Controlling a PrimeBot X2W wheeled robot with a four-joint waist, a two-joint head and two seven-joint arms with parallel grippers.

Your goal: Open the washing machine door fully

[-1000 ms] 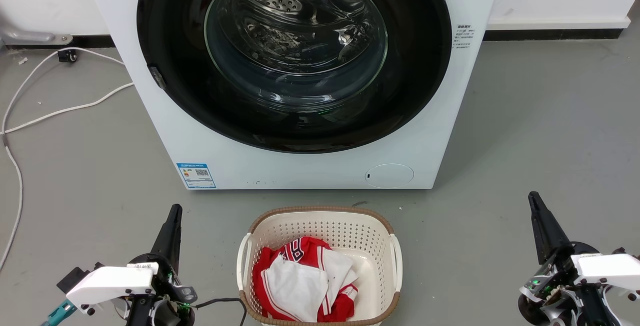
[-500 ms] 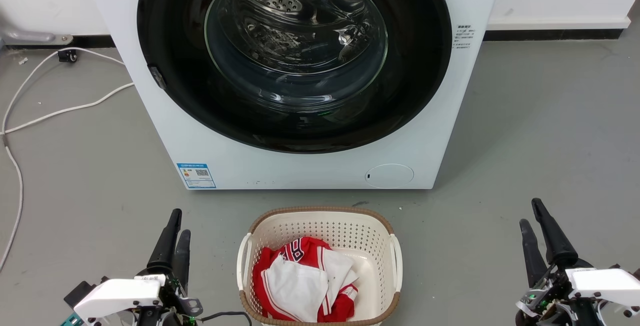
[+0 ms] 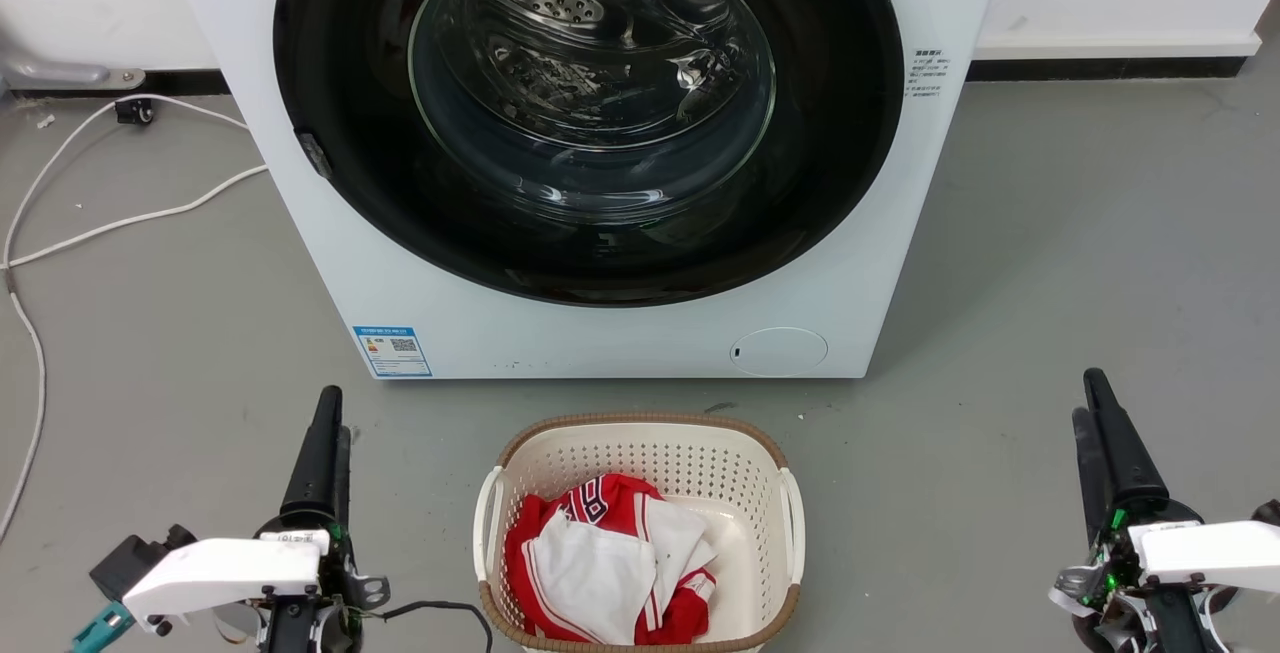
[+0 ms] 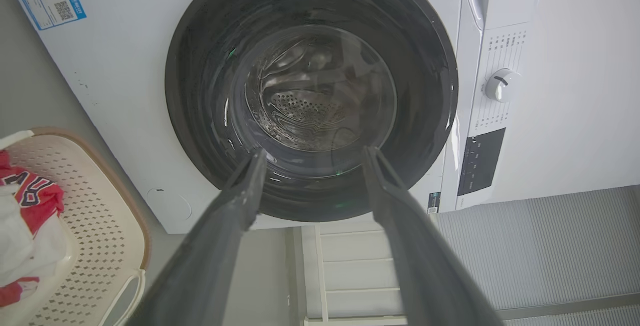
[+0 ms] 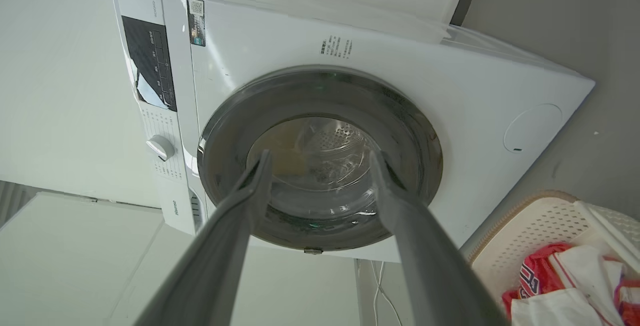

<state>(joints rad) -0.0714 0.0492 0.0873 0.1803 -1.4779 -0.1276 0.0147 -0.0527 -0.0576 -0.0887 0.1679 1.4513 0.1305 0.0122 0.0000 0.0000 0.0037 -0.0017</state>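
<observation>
While both arms sit low, the left gripper [image 3: 333, 413] left of the laundry basket [image 3: 640, 423] and the right gripper [image 3: 1090, 398] right of it point toward the washing machine door [image 3: 590, 113] beyond it, each with fingers spread apart (plain in the wrist views). That door seems shut. Red-and-white clothes [image 3: 600, 563] lie inside the basket.

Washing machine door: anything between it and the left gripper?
Nothing visible. Bare floor lies between the left gripper and the washing machine door, and the left wrist view looks straight at the door. The laundry basket sits off to that gripper's right, before the washer.
</observation>
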